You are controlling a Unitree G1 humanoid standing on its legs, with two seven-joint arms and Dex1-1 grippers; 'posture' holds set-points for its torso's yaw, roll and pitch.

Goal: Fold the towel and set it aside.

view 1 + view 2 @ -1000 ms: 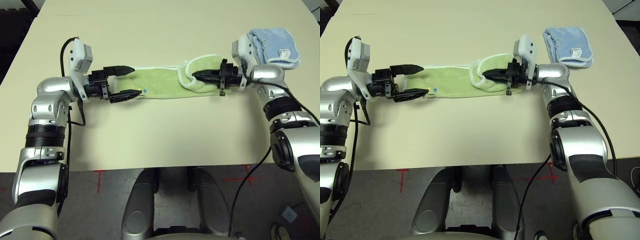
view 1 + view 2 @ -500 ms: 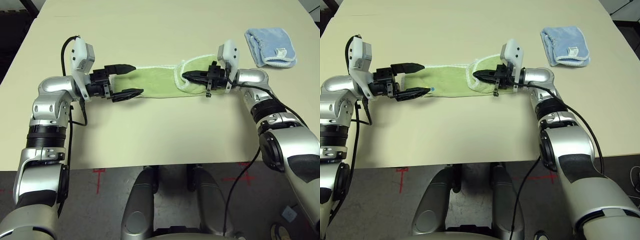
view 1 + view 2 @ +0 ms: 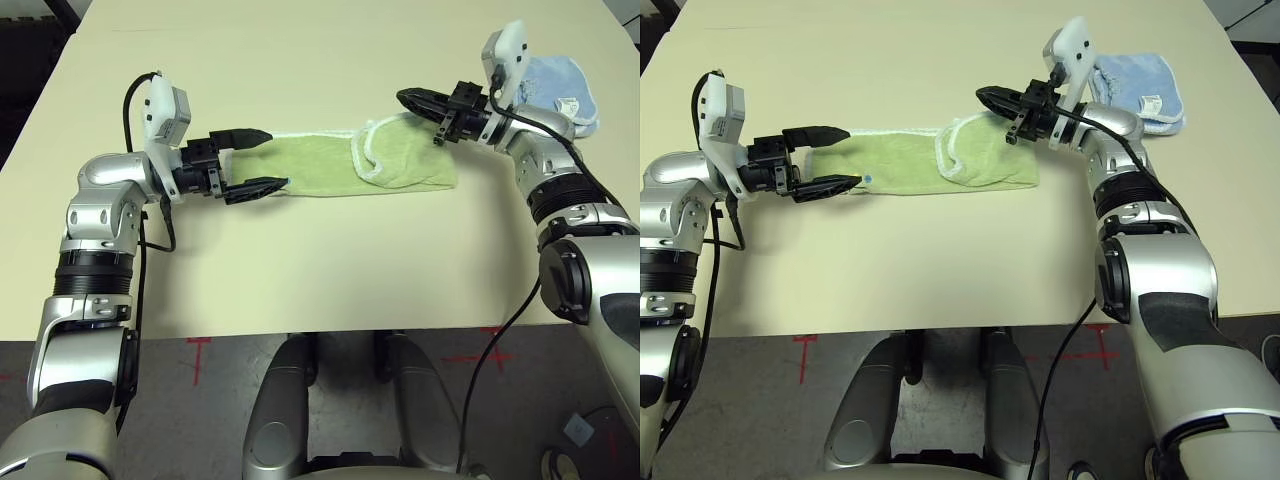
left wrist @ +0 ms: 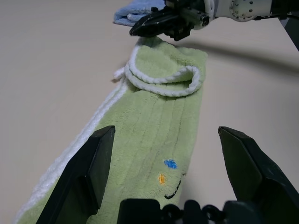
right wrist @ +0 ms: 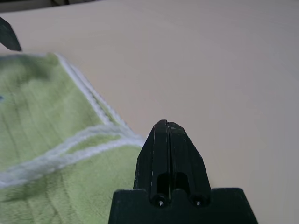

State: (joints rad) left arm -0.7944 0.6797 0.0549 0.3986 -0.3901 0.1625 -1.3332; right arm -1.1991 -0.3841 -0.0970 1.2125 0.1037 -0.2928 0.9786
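At the towel's (image 3: 350, 164) left end the left gripper (image 3: 255, 161) stands wide, straddling the cloth unclamped; the towel lies as a strip mid-table (image 3: 300, 270). The right gripper (image 3: 412, 99), pressed closed on nothing, hovers above its rumpled right end. Risk: the loose doubled-over flap slumps, or that arm nudges the blue towel (image 3: 555, 85) beside it.

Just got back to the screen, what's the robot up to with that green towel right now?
The green towel lies on the table as a long strip, its right end flopped over in a loose fold. The left gripper is open, its fingers level on either side of the strip's left end, not clamped. The right gripper is shut and empty, raised over the folded end's far edge. A light blue towel sits by the right arm. Folding isn't finished.
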